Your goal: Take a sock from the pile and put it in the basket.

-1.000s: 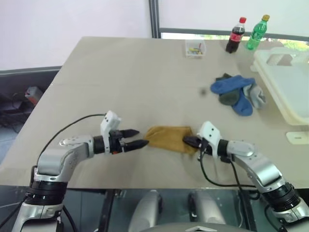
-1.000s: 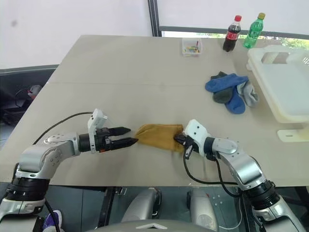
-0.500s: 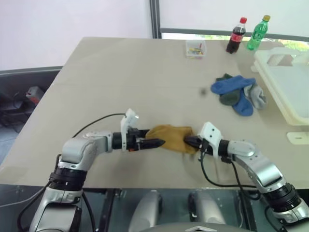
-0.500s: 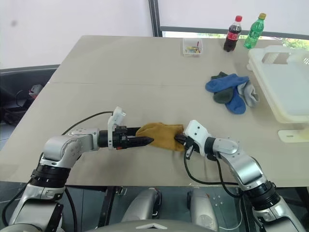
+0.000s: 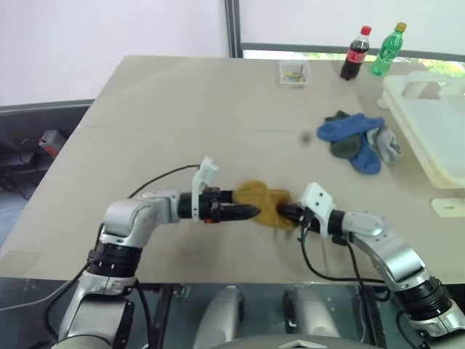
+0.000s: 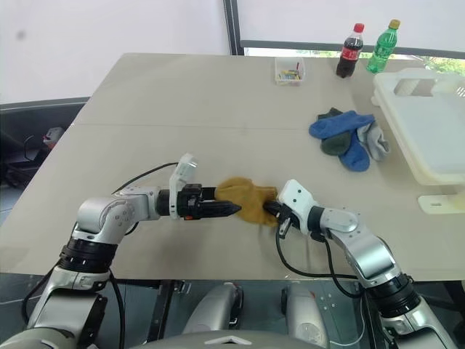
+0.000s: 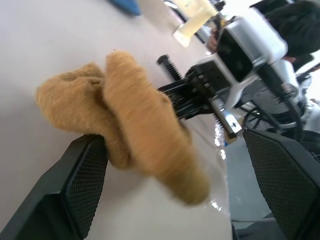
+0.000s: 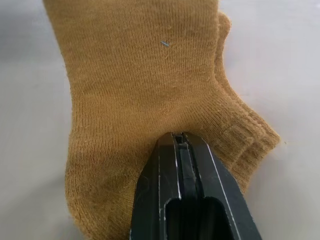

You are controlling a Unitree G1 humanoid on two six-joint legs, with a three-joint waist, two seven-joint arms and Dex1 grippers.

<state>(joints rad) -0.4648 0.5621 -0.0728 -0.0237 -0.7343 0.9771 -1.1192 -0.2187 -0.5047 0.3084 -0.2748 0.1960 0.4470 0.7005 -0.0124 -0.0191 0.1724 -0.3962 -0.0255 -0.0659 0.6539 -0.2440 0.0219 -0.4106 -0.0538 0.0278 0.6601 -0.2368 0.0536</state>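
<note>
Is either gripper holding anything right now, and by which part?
The right gripper is shut on the mustard sock, pinching it near the ribbed cuff. The left gripper is open, straddling the sock's other end.

Ribbed knit cloth mustard sock (image 8: pixel 140 85), matt smooth beige table (image 5: pixel 182 109), glossy cream plastic basket (image 5: pixel 436 123), mesh-textured black fingers (image 7: pixel 85 180)

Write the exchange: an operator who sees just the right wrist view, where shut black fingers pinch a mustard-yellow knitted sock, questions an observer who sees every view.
Operator: Where is the left gripper?
Observer: The left gripper is open, its fingers straddling the other end of the mustard-yellow knitted sock.
Operator: Where is the basket?
Observer: The cream-white rectangular plastic basket stands at the right edge of the beige table.
</note>
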